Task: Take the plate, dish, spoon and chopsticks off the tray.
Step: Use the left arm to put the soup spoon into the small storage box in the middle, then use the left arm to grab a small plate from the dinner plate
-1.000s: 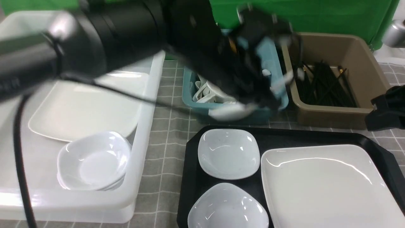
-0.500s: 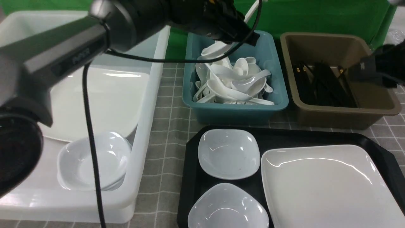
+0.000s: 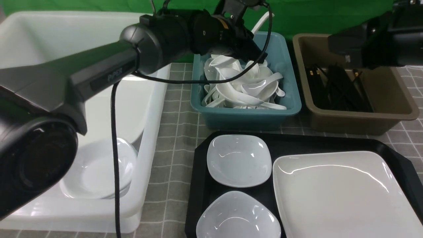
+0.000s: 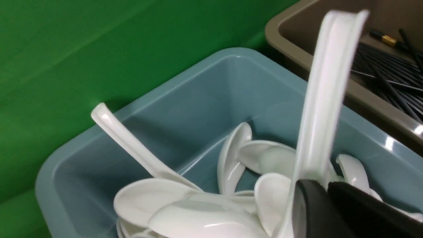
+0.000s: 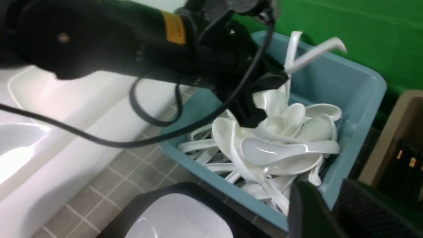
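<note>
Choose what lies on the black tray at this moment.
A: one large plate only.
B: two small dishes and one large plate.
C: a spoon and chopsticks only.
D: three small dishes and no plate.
B: in the front view the tray carries two small dishes, one behind the other on its left side, and the large plate to their right.

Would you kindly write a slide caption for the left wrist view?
Left gripper over a teal tub of white spoons, one spoon upright beside it; chopsticks in the brown tub nearby.
</note>
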`<state>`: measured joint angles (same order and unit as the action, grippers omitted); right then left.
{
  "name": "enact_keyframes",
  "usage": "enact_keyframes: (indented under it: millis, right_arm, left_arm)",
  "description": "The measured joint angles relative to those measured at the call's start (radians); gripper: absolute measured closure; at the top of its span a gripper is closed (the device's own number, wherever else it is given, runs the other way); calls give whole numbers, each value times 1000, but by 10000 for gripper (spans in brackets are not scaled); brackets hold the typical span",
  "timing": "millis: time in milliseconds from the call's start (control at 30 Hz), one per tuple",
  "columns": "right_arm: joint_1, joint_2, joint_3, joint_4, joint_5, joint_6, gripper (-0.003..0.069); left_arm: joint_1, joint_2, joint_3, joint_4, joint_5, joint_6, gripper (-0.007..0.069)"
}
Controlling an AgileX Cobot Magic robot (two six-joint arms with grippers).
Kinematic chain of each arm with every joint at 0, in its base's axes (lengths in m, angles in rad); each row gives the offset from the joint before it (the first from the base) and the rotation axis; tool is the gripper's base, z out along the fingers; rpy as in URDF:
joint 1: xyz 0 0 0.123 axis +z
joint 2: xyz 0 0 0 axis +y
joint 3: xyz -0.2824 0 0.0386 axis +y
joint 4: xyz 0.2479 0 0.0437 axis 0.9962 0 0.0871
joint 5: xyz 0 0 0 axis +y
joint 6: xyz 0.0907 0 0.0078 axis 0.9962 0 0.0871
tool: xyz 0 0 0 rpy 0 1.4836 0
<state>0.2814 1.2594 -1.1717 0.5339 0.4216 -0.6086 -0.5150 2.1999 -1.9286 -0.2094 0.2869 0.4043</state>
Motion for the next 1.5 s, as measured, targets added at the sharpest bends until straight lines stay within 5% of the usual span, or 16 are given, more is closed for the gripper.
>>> enact_keyframes:
  millis: [200,333,400,600,900,1033,1333,1500]
  right_arm:
    - [1,0,0,0,0,-10,474]
    - [1,0,0,0,15,-4,473]
    - [1,0,0,-1,21,9,473]
    - [1,0,0,-1,118,64,483]
    - [1,0,0,-22,199,96,520]
    - [1,0,0,-25,208,97,521]
    - [1,0,0,-25,195,120,522]
    - [1,0,0,-25,190,123,522]
  left_arm:
    - [0,-19,-1,8,48,-35,311]
    - [0,-96,-1,44,228,-172,272]
    - [0,-139,-1,49,345,-237,294]
    - [-32,-237,-3,58,763,-250,575]
    - [-151,-229,223,68,934,-233,616]
    - [-158,-223,307,71,935,-244,550]
    - [-158,-197,360,41,880,-198,203]
    - [-158,-149,360,6,858,-144,121]
